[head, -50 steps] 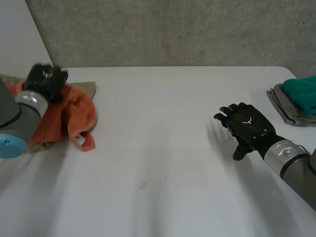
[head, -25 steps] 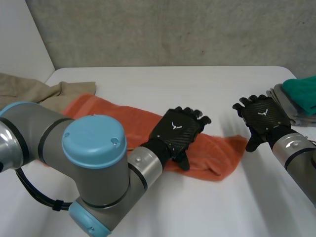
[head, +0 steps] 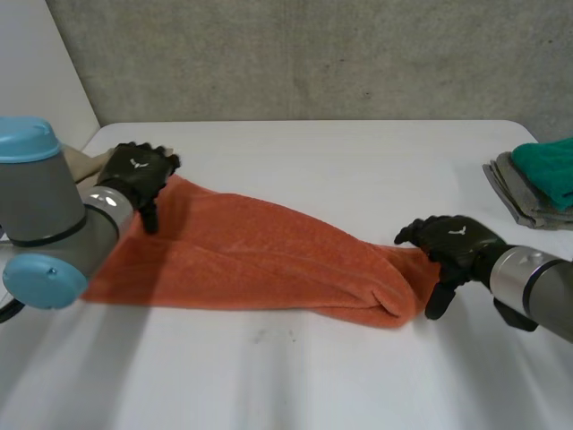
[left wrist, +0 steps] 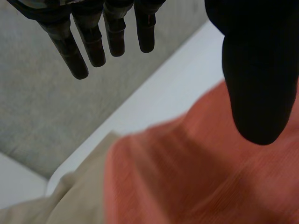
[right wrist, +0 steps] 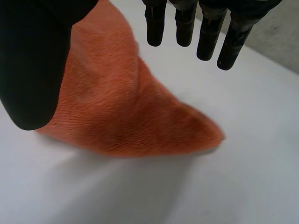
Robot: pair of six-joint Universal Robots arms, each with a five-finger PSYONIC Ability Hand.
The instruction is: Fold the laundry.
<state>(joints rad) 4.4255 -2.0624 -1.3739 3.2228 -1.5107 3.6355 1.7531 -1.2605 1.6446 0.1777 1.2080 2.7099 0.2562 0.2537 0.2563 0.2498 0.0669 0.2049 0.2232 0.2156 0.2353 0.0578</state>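
Note:
An orange towel (head: 269, 246) lies stretched in a long loose band across the white table (head: 340, 161). My left hand (head: 134, 170) is over the towel's left end, open. In the left wrist view its fingers (left wrist: 112, 32) are straight, the thumb stands apart, and the towel (left wrist: 201, 177) lies below the palm, not gripped. My right hand (head: 452, 240) is at the towel's right end, open. In the right wrist view its thumb (right wrist: 32, 60) and straight fingers hover over the towel's pointed end (right wrist: 121, 112) without holding it.
A beige cloth (head: 82, 163) lies bunched beside the towel's left end, also seen as the beige cloth (left wrist: 74, 200) below my left hand. At the table's right edge a teal cloth (head: 546, 166) sits on a folded grey pile (head: 510, 193).
The towel went from a bunched heap at the far left to a band spread across the table. My left hand let go and returned to the left end. My right hand moved onto the right end.

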